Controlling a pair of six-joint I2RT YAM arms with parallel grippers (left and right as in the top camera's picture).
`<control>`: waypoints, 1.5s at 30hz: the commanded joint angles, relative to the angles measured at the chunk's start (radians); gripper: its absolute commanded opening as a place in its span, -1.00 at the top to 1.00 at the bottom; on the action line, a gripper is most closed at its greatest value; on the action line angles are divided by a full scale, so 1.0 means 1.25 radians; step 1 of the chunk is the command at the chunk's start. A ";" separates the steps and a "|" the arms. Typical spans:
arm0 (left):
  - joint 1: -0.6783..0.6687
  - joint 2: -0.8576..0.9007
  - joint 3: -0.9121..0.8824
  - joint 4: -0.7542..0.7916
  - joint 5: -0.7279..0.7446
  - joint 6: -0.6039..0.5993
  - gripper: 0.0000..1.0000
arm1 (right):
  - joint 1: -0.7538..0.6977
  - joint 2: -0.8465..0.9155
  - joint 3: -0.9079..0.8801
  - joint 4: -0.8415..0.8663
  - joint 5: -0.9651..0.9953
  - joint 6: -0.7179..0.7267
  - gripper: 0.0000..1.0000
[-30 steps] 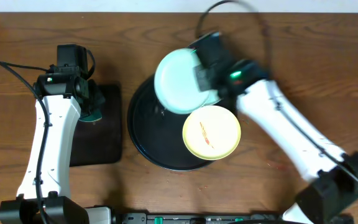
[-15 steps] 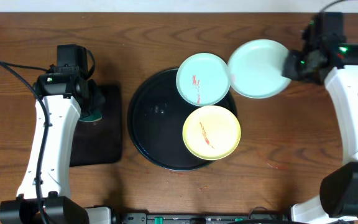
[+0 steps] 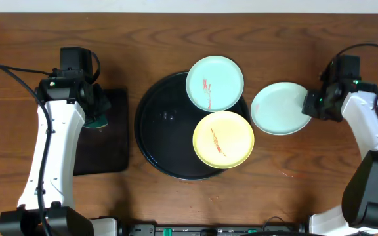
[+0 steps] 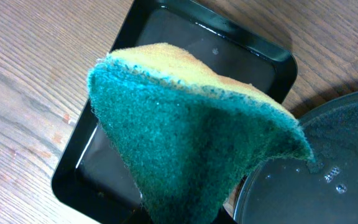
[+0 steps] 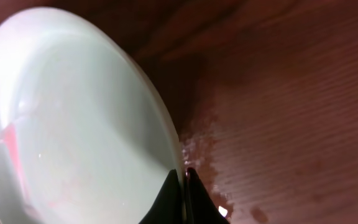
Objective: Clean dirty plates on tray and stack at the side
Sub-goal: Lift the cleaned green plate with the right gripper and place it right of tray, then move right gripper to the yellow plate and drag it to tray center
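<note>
Overhead, the round black tray (image 3: pixel 159 141) sat mid-worktop (image 3: pixel 274 190), carrying a smeared mint plate (image 3: pixel 215 83) over its far rim and a smeared yellow plate (image 3: pixel 223 139) at its near right. A second mint plate (image 3: pixel 277 108) was off the tray, just to its right, its edge pinched by the right claw (image 3: pixel 309 103). The left claw (image 3: pixel 96 120) hung over a small rectangular tray (image 3: pixel 100 154).

Left wrist: a folded green-and-yellow sponge (image 4: pixel 197 143) was clamped in that claw, above the rectangular tray.

Right wrist: the fingers (image 5: pixel 171 194) were closed on the second mint plate's rim.

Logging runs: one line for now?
right claw: mint plate, off tray | left claw: sponge | on tray: smeared mint plate, smeared yellow plate
</note>
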 commanded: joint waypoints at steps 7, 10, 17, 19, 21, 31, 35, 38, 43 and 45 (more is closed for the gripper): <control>0.003 0.005 -0.003 0.001 -0.016 -0.010 0.85 | -0.103 0.002 -0.074 0.092 -0.002 -0.050 0.97; 0.003 0.005 -0.003 0.001 -0.016 -0.010 0.85 | -0.106 0.002 -0.075 0.095 -0.024 -0.049 0.78; 0.003 0.005 -0.003 0.001 -0.015 -0.009 0.85 | -0.087 0.002 -0.052 0.057 -0.082 -0.049 -0.09; 0.003 0.005 -0.003 0.001 -0.014 -0.010 0.85 | -0.076 0.001 -0.023 0.018 -0.148 -0.050 -0.11; 0.003 0.005 -0.003 0.001 -0.002 -0.009 0.85 | -0.052 0.001 0.014 -0.034 -0.213 -0.066 -0.11; -0.001 0.005 -0.003 -0.001 0.074 -0.007 0.85 | 0.178 0.007 0.071 -0.142 -0.259 -0.092 -0.04; -0.008 0.005 -0.003 -0.001 0.085 -0.007 0.85 | 0.259 0.027 0.071 -0.151 -0.223 -0.091 -0.04; -0.016 0.005 -0.003 -0.001 0.087 -0.007 0.85 | 0.300 0.056 0.071 -0.157 -0.205 -0.091 -0.01; -0.023 0.005 -0.003 -0.001 0.087 -0.007 0.85 | 0.336 0.115 0.071 -0.176 -0.205 -0.091 0.22; -0.023 0.005 -0.003 0.000 0.087 -0.007 0.85 | 0.343 0.127 0.071 -0.179 -0.203 -0.091 0.39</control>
